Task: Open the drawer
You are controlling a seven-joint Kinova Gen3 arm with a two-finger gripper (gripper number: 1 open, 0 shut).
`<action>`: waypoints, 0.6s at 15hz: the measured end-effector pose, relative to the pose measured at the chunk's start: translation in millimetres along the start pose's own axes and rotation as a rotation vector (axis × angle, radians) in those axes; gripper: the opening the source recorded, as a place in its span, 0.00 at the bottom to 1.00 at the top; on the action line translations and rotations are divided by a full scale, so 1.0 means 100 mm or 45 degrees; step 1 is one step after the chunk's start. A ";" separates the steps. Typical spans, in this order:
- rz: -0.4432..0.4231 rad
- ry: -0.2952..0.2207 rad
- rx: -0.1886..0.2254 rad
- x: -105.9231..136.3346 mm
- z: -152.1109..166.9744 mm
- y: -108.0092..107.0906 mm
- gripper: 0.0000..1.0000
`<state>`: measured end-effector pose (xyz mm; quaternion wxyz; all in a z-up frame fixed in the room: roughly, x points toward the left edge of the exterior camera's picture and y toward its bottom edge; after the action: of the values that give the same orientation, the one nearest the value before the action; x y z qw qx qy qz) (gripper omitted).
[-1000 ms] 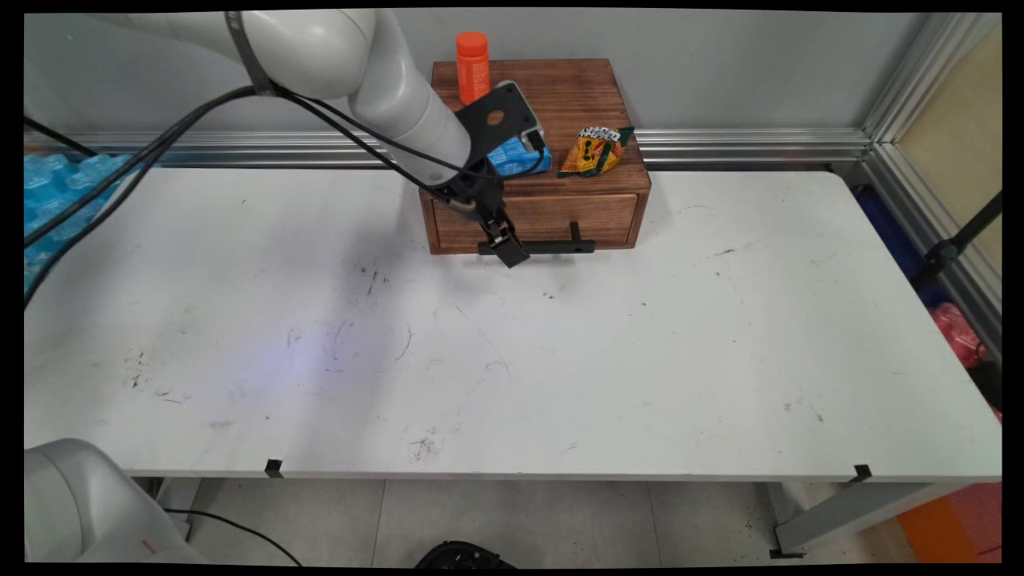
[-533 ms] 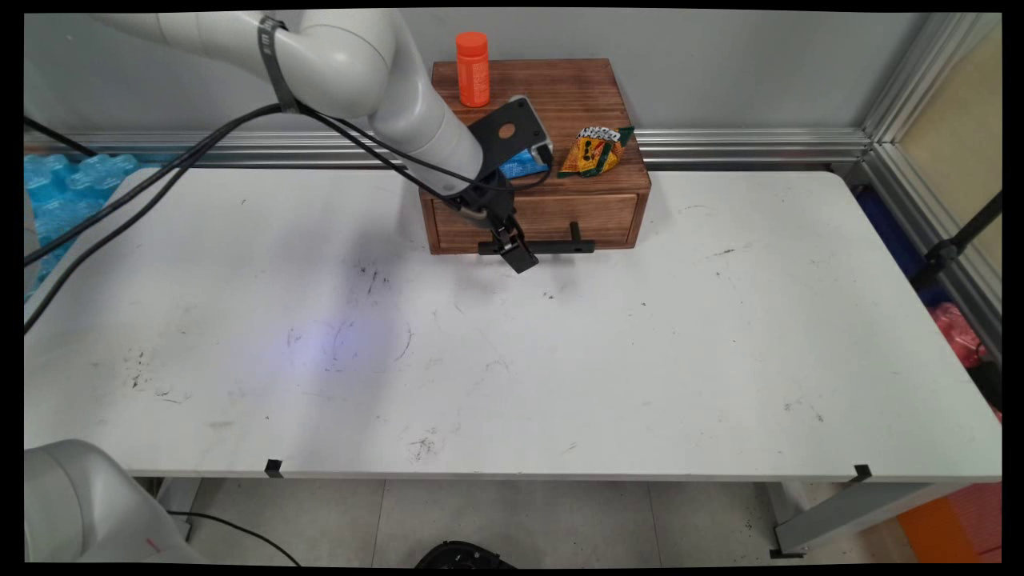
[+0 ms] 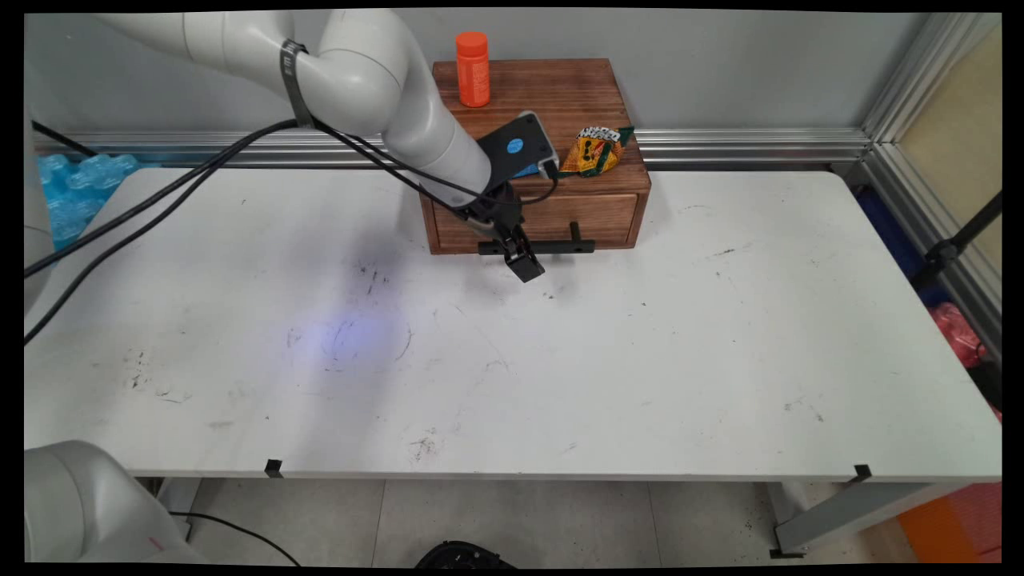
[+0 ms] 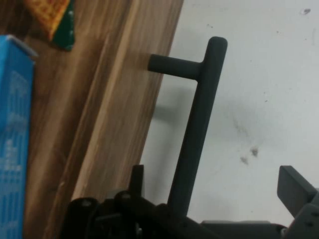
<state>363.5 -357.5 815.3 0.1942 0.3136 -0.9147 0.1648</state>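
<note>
A brown wooden box (image 3: 560, 88) with one drawer (image 3: 596, 218) is seen at the back of the white table (image 3: 640, 360), against the wall. The drawer looks pushed all the way in, so it is judged not to be pulled out yet. A long black bar handle (image 3: 560, 246) is fixed to the front of the box's drawer on two short posts.

The black two-finger gripper (image 3: 520, 260) is held low at the front of the box, at the left part of the handle. In the hand view the gripper (image 4: 215, 177) is seen spread wide. The handle (image 4: 199, 124) is placed between the two fingers, and a gap can be seen on each side of it. Nothing is gripped.

On top of the box, an orange plastic bottle (image 3: 473, 68) is stood at the back left. A crumpled orange and green snack packet (image 3: 596, 150) is laid at the front right. A blue carton (image 4: 12, 139) is laid beside the packet, mostly hidden by the hand in the main view.
</note>
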 end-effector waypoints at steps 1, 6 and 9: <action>0.004 0.000 -0.003 0.00 0.01 0.00 1.00; 0.026 0.001 -0.020 -0.03 0.10 0.02 1.00; 0.038 0.001 -0.034 -0.05 0.15 0.04 1.00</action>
<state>360.7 -358.1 799.6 0.1963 0.2975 -0.9213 0.1556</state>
